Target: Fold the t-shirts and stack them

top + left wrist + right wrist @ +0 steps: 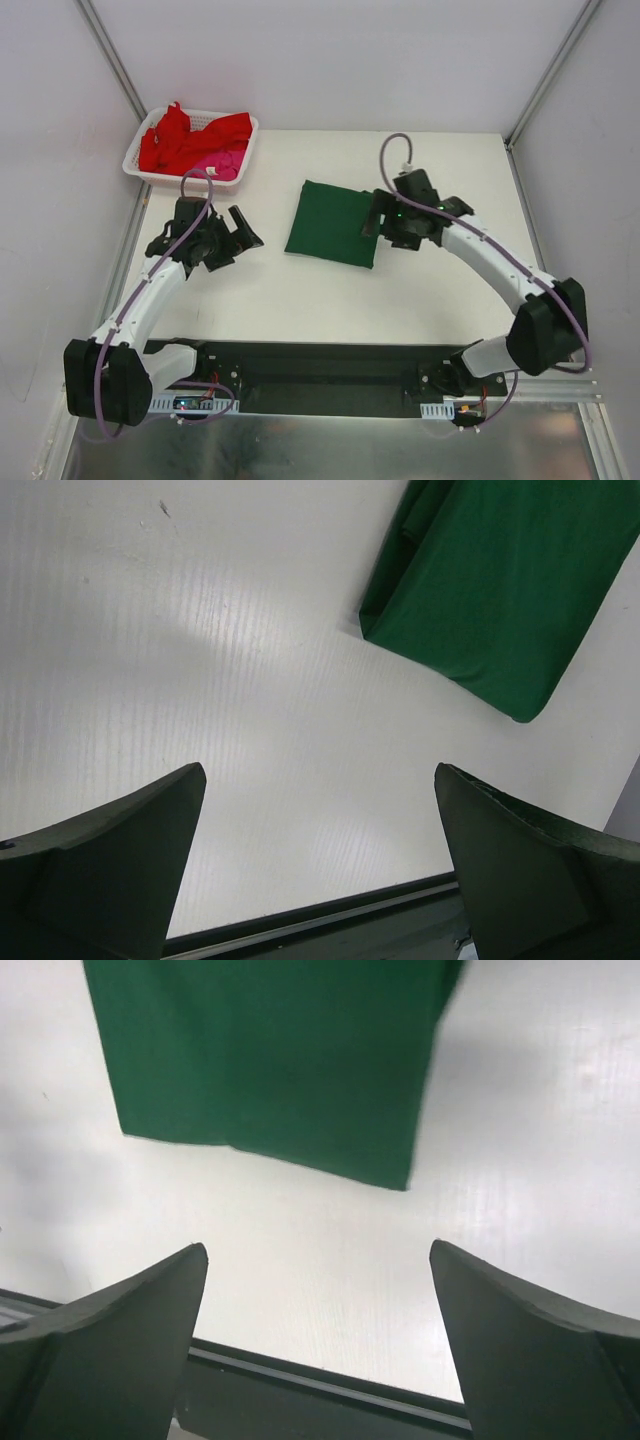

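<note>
I see the folded dark green cotton t-shirt (332,224) lying mid-frame. My left tool (318,772) and right tool (318,1248) gape wide, empty.

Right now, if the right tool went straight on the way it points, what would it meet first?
Probably the folded dark green t-shirt, whose near edge lies just ahead of the open right tool. If the tool points steeply down, the white table comes first; depth is unclear.

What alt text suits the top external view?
A folded dark green cotton t-shirt lies mid-table between the open left gripper and open right gripper. Bright red and pink t-shirts fill a white plastic mesh basket at the far-left corner.
</note>
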Tool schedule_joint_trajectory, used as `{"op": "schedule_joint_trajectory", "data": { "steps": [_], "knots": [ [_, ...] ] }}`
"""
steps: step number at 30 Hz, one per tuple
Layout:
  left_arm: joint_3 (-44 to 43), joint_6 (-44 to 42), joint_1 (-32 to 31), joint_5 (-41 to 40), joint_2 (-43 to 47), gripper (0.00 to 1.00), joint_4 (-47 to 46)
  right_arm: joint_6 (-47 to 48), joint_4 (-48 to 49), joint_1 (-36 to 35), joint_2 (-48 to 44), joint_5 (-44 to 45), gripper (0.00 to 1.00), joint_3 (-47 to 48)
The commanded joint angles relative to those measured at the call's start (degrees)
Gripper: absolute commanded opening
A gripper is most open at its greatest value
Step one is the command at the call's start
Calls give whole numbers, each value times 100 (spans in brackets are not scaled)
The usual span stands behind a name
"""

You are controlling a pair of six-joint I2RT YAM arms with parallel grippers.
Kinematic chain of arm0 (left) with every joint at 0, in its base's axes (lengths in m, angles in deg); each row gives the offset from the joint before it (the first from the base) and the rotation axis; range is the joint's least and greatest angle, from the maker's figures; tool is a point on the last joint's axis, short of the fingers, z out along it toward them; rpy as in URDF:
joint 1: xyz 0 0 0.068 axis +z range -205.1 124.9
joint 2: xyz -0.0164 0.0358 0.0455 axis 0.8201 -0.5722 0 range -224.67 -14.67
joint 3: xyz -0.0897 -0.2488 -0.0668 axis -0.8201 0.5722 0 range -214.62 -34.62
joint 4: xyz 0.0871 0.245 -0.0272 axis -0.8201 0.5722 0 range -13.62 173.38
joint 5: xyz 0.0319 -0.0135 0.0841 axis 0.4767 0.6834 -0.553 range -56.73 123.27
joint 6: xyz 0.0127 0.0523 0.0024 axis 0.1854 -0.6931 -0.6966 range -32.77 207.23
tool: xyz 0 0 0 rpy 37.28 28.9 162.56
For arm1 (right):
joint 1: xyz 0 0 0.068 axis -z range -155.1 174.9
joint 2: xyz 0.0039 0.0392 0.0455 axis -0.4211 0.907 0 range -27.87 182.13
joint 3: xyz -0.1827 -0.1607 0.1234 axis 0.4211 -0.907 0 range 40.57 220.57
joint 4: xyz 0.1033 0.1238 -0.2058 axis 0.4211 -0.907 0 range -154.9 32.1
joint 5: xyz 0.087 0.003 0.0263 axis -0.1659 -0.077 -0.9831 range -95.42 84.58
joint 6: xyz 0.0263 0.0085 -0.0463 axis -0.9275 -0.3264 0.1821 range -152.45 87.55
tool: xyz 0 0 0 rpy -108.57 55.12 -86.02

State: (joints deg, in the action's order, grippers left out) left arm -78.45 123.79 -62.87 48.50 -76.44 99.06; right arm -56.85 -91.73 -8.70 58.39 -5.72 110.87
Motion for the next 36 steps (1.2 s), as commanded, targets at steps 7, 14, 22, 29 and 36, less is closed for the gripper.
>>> {"op": "schedule_joint_trajectory", "data": {
  "steps": [7, 14, 22, 29, 36],
  "knots": [
    [-319, -298, 39, 262, -264, 99, -9, 524, 842, 1128, 320, -1122, 89, -466],
    [-301, -298, 47, 209, -299, 99, 0, 314, 930, 1374, 1498, -1157, 76, 396],
    [-407, -272, 47, 121, -379, 99, 9, 384, 930, 1480, 2105, -1192, 67, 651],
    [-363, -289, 39, 130, -379, 99, 9, 445, 912, 1480, 2492, -1166, 61, 643],
    [-328, -272, 39, 121, -405, 99, 9, 243, 1237, 1471, 2677, -1070, 41, 493]
  ]
}}
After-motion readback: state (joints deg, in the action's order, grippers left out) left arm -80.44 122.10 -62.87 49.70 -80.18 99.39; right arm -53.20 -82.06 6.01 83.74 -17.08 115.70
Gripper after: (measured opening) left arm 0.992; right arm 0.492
